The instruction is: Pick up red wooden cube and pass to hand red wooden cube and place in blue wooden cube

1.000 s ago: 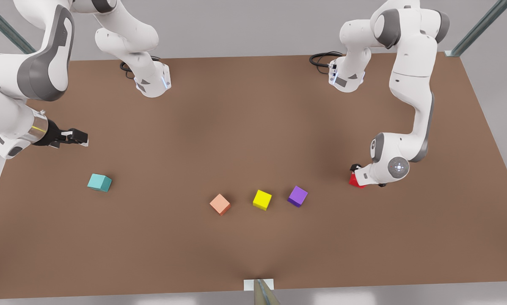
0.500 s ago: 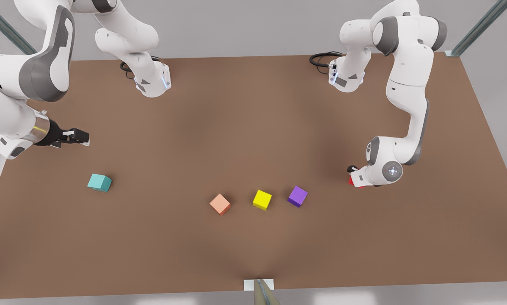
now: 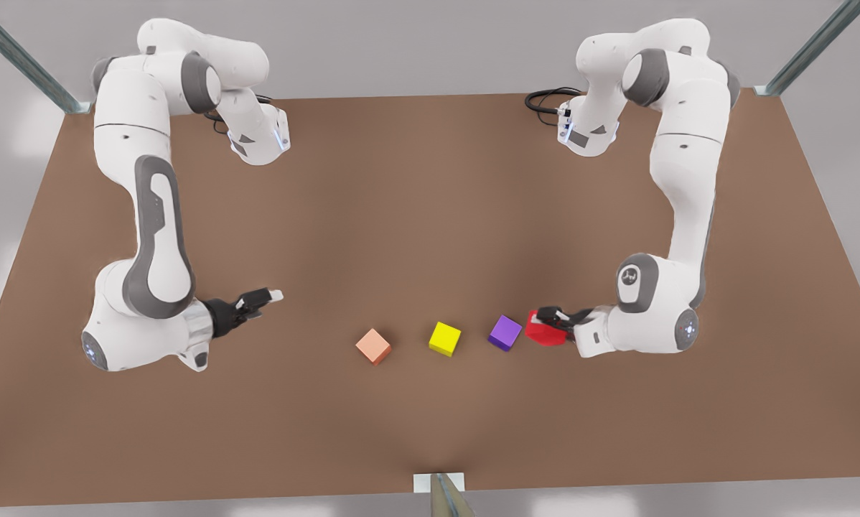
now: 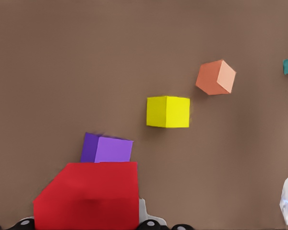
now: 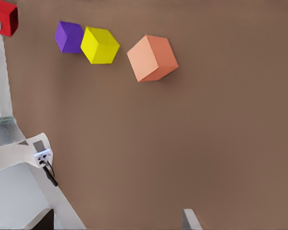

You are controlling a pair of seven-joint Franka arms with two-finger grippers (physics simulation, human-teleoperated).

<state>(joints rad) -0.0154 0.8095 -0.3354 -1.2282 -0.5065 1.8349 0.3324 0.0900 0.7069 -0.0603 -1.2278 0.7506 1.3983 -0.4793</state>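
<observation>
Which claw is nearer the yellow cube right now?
Left. The left claw holds the red wooden cube just past the purple cube; the right claw waits farther off, beyond the salmon cube.

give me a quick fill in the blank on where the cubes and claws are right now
1. The left claw is shut on the ____ wooden cube.
2. In the front view, the cube closest to that held cube is the ____ one.
3. Between the purple cube and the salmon-orange cube sits the ____ cube.
4. The right claw, on the front view's left, holds ____.

Missing words: red; purple; yellow; nothing
</observation>
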